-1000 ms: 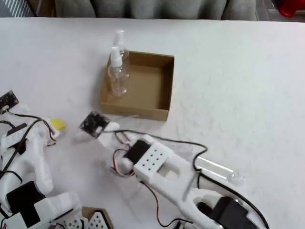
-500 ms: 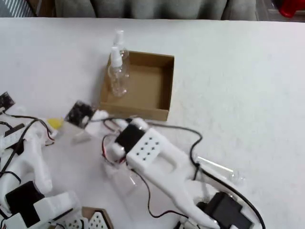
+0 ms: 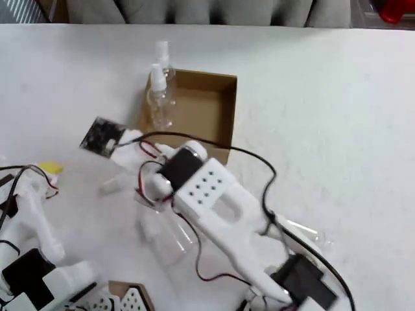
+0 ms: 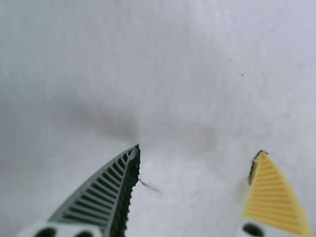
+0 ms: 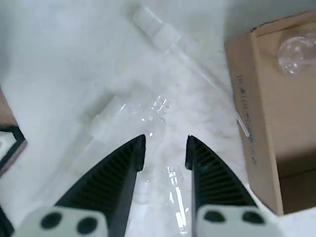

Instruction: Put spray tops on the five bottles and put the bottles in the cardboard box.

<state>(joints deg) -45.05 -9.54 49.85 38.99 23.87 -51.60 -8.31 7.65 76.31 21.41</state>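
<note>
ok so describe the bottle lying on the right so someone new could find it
Start at the cardboard box mid-table and follow the right arm back towards its base. Right of that arm, a clear bottle lies flat on the table. Unlike the upright bottles by the box's left wall, it lies down, alone on that side.

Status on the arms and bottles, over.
Left gripper open over the table. Right gripper open above a lying bottle. Two capped bottles upright at the box. Loose spray top nearby, nothing blocking.
</note>
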